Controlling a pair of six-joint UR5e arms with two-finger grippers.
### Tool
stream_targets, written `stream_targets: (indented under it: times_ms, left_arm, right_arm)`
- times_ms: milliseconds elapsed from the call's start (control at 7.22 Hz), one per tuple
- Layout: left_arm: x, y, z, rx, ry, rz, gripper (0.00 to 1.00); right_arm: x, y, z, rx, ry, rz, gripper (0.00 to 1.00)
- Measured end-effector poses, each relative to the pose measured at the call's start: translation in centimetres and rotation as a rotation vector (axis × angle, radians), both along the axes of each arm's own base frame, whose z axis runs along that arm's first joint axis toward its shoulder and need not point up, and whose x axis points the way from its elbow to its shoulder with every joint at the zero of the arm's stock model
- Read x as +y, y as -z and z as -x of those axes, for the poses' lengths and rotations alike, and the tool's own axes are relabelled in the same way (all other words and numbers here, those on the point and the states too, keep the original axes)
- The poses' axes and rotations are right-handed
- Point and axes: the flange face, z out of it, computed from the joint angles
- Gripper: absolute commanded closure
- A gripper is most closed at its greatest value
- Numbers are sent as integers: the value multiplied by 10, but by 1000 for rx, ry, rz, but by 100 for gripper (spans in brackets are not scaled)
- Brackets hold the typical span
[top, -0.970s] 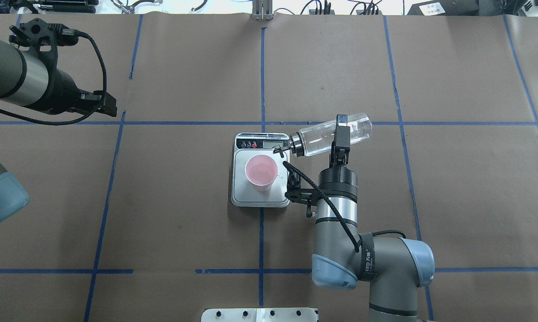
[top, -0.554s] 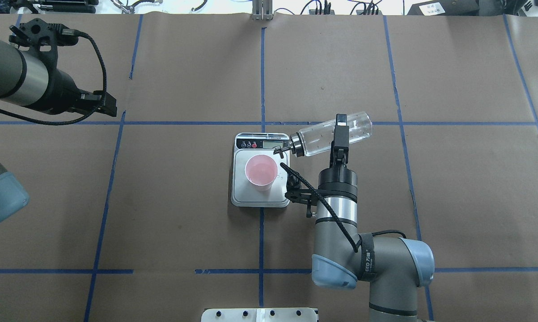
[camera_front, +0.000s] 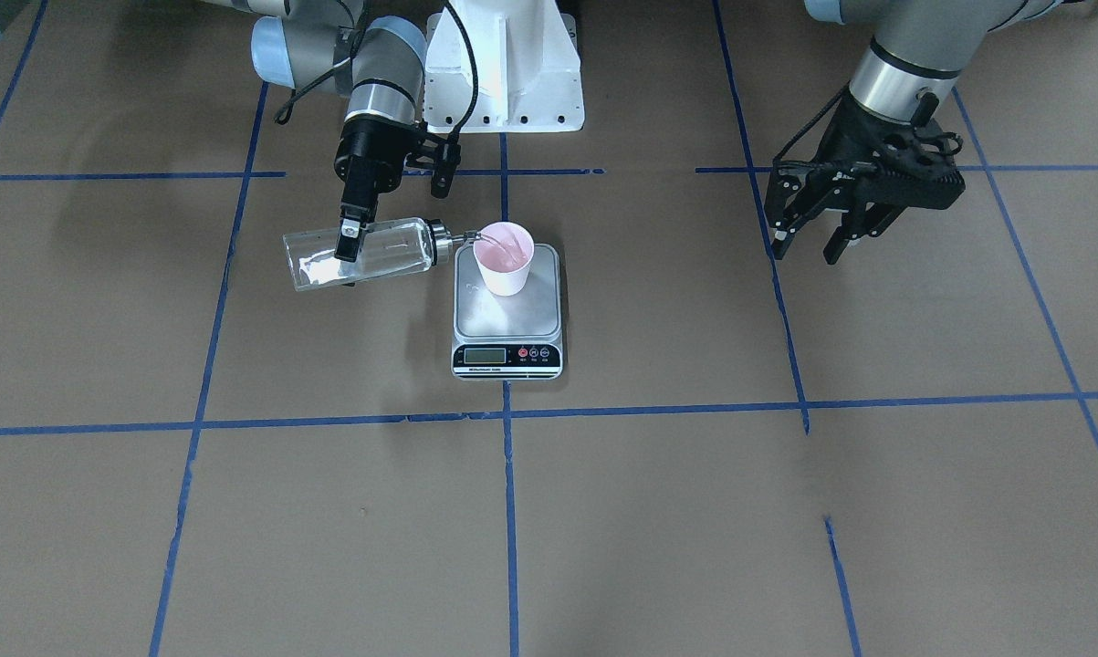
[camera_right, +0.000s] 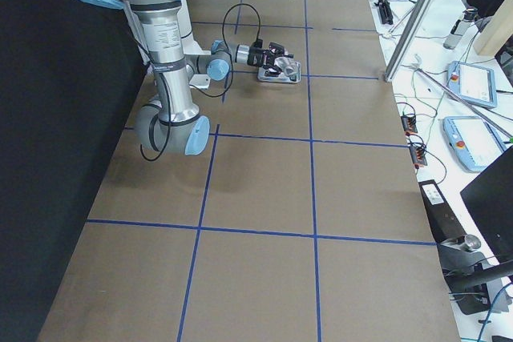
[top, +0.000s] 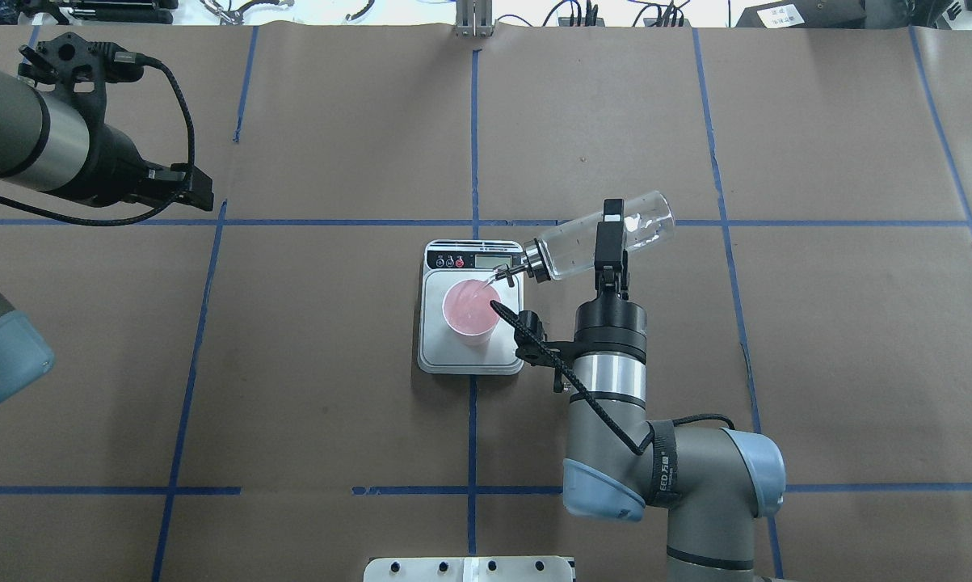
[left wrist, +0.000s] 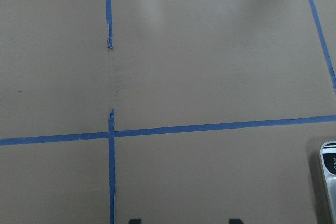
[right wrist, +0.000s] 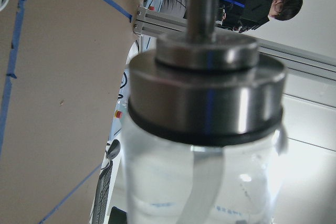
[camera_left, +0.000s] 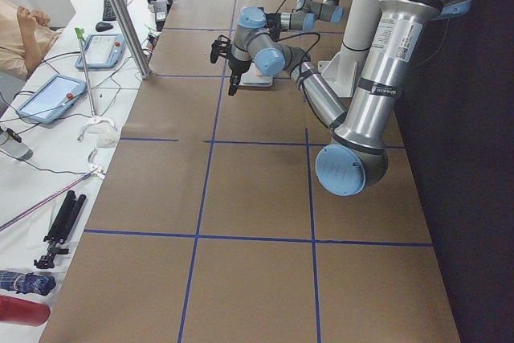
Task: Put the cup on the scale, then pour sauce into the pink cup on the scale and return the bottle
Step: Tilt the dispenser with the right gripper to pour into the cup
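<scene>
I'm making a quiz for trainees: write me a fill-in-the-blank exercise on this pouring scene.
1. The right gripper holds the bottle; the left gripper is ____.
2. The bottle's spout tips toward a cup coloured ____.
3. That cup stands on the ____.
Missing words: open; pink; scale.

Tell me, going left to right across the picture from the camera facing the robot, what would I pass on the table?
bottle, tipped on its side → pink cup, standing on the scale → left gripper, jaws open above the table.
</scene>
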Motion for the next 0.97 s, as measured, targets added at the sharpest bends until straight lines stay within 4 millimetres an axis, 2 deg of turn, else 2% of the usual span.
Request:
stream_targets:
  times_ms: [970]
  left_arm:
    - [0, 1, 0, 3, 3, 3, 35]
  right_arm:
    - [2, 15, -15, 59, -16, -35, 100]
